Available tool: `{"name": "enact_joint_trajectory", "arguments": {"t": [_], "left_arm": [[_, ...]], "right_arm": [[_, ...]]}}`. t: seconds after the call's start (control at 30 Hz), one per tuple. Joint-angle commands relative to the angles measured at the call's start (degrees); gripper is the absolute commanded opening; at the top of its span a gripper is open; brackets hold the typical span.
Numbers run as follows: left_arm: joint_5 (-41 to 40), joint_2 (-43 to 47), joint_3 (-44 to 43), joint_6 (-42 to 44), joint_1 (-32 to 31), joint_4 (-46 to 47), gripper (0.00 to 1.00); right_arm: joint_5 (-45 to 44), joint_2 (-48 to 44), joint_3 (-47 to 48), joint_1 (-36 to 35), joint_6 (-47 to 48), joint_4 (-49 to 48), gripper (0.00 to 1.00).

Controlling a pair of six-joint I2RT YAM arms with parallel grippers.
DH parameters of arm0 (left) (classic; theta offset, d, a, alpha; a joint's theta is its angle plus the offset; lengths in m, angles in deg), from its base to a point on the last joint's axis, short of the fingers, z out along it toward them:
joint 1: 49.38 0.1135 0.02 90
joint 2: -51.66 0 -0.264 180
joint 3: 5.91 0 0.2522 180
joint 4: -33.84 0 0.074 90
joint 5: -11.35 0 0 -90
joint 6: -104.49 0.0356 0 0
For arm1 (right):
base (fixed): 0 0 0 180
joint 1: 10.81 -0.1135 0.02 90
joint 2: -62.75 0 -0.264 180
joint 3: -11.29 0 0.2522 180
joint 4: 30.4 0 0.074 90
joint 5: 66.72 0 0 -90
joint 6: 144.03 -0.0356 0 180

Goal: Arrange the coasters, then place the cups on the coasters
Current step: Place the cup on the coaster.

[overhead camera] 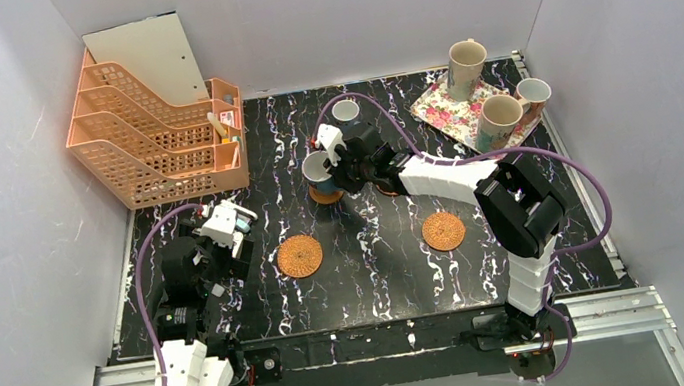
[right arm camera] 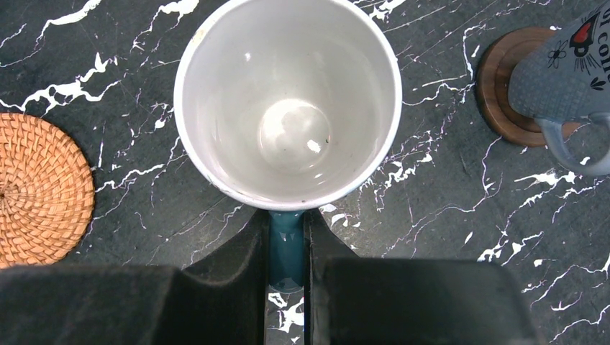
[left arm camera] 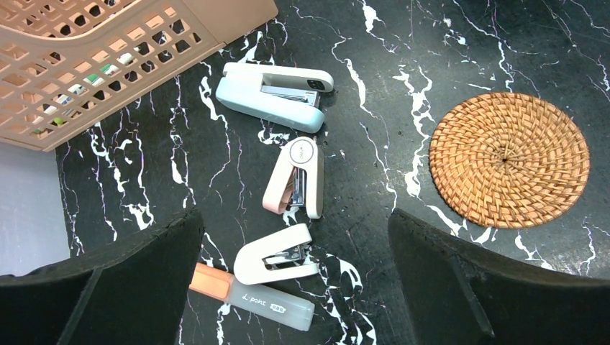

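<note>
Cups first: the right gripper (right arm camera: 286,244) is clamped tight on the teal handle of a blue mug (right arm camera: 288,100). The mug is white inside and empty, and sits out toward the far middle of the black marble table (overhead camera: 379,269). From above, the edge of a brown coaster (overhead camera: 324,196) peeks out on the near side of that mug. I can't tell whether the mug rests on it or hangs just over it.

Just beyond, a second blue mug (right arm camera: 557,68) stands on a wooden coaster (right arm camera: 496,86), close to the held one but not touching it. Two woven discs lie bare nearer the arms, well apart: a left wicker coaster (overhead camera: 299,255) and a right wicker coaster (overhead camera: 443,230).

In the far right corner the floral tray (overhead camera: 442,108) carries a tall beige mug (overhead camera: 464,65) at the back and another beige mug (overhead camera: 499,118) nearer the front. A small mug (overhead camera: 533,92) with a white inside sits at the tray's right edge.

The left gripper (left arm camera: 295,230) hangs by the table's left side with its jaws spread wide and nothing between them. Beneath it lie a pale blue stapler (left arm camera: 273,90), a pinkish stapler (left arm camera: 296,176), a small white stapler (left arm camera: 277,255) and an orange-capped stick (left arm camera: 252,298). The orange file rack (left arm camera: 86,57) stands just beyond them.
</note>
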Motion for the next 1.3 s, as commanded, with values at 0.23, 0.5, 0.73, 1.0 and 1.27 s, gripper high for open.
{"name": "enact_joint_trajectory", "arguments": {"t": [0.23, 0.5, 0.73, 1.0, 1.27], "left_arm": [[1.02, 0.68, 0.49, 0.5, 0.61, -0.72, 0.98], [1.04, 0.68, 0.45, 0.67, 0.66, -0.73, 0.98], [1.14, 0.73, 0.45, 0.66, 0.65, -0.8, 0.98], [1.15, 0.75, 0.46, 0.64, 0.7, -0.77, 0.98], [1.24, 0.77, 0.45, 0.64, 0.78, -0.75, 0.98]], "right_arm": [[1.46, -1.82, 2.83, 0.54, 0.45, -1.04, 0.16], [1.68, -1.95, 2.63, 0.93, 0.35, -0.96, 0.2], [1.85, -2.25, 2.37, 1.49, 0.27, -0.95, 0.22], [2.07, -2.27, 2.28, 1.98, 0.13, -0.72, 0.26], [2.85, -2.41, 2.2, 2.17, 0.0, -0.46, 0.3]]}}
